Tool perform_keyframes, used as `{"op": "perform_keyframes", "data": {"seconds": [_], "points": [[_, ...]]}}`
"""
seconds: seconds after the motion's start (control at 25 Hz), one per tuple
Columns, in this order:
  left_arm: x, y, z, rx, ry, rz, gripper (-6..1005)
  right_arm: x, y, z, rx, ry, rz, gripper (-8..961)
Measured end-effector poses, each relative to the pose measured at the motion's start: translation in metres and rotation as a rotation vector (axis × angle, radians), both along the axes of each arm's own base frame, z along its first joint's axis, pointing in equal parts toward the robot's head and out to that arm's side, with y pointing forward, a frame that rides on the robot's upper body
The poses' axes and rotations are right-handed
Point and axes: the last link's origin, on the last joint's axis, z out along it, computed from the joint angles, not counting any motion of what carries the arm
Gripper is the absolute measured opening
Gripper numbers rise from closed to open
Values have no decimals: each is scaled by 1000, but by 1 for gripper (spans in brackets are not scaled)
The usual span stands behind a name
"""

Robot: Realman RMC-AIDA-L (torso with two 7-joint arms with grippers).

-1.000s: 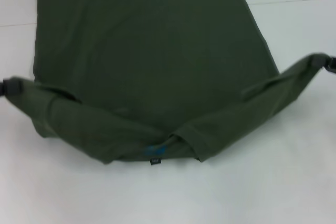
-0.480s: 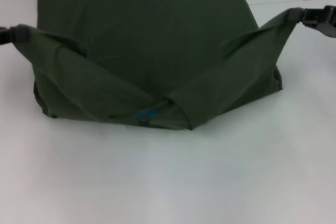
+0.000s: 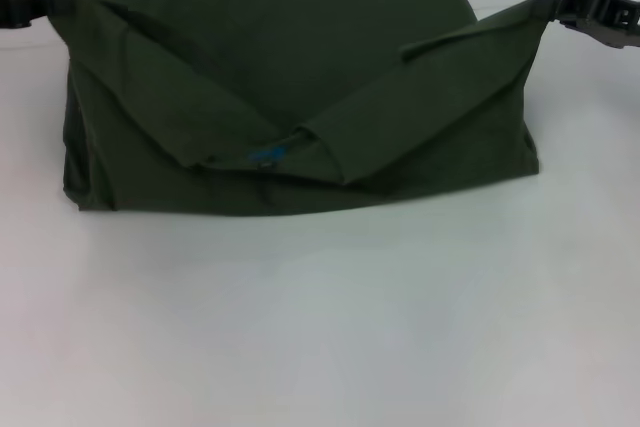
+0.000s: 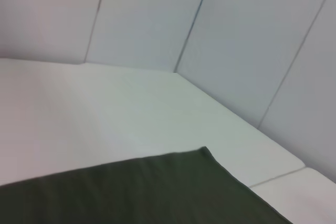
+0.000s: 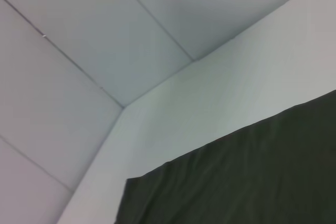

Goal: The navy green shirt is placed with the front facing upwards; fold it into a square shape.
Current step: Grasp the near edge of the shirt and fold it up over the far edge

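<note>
The navy green shirt (image 3: 290, 97) lies on the white table in the head view, its near end lifted and carried toward the far hem. The blue collar logo (image 3: 266, 155) shows at the sagging middle of the raised edge. My left gripper (image 3: 40, 2) is shut on the shirt's left corner at the far left. My right gripper (image 3: 560, 9) is shut on the right corner at the far right. Both hold the cloth above the table. Each wrist view shows a stretch of the shirt (image 4: 136, 192) (image 5: 252, 177) and the table.
The white table (image 3: 320, 327) spreads bare in front of the shirt. White wall panels (image 4: 210, 30) rise behind the table's far edge.
Both grippers have moved away from me and upward, carrying the shirt's near corners over its body. The folded near edge has shifted farther back.
</note>
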Motion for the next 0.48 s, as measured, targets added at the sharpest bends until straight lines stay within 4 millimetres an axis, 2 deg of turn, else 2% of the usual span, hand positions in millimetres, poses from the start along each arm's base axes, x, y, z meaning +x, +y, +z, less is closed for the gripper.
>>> {"op": "perform_keyframes", "data": {"seconds": [0.16,0.48], "points": [[4,9,-7,51,1,11,28,0,7,-1,20,-27,-22,18],[6,15,-12,100,-11,21,28,-1,20,0,54,-77,-51,21]]}}
